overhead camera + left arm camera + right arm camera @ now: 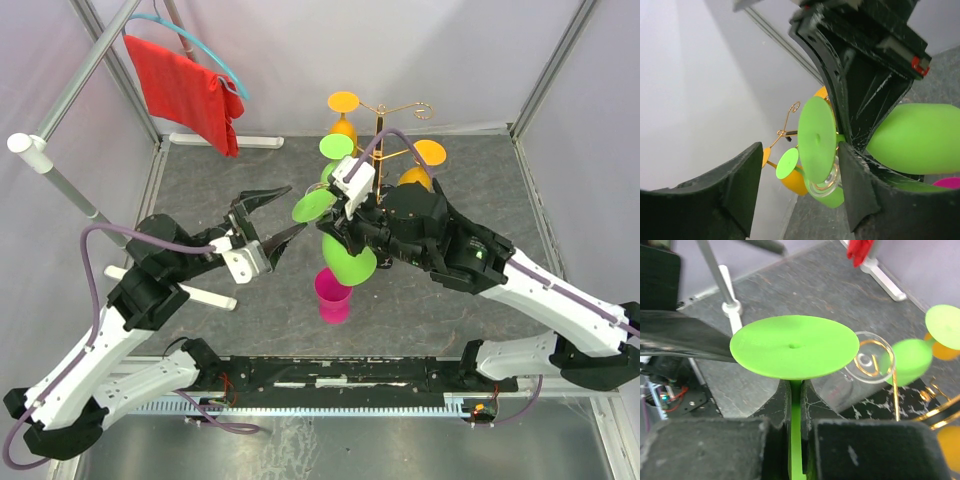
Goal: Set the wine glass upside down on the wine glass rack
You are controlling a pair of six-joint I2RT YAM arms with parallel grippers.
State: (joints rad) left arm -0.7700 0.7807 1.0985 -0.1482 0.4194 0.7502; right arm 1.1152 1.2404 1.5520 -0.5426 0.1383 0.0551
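My right gripper [338, 228] is shut on the stem of a green wine glass [347, 262], held in the air with its flat foot [314, 205] toward the left arm; in the right wrist view the stem [796, 440] sits between the fingers [777, 405] under the foot [795, 346]. The gold wire rack [381, 125] stands behind it, with orange and green glasses hanging foot-up. Its marble base [875, 405] shows in the right wrist view. My left gripper [278, 214] is open and empty, just left of the held glass's foot [817, 137].
A pink glass [333, 293] stands mouth-up on the table in front of the held glass. A clear glass [867, 362] hangs on the rack. A red cloth [185, 90] hangs on a hanger from a white stand at the back left.
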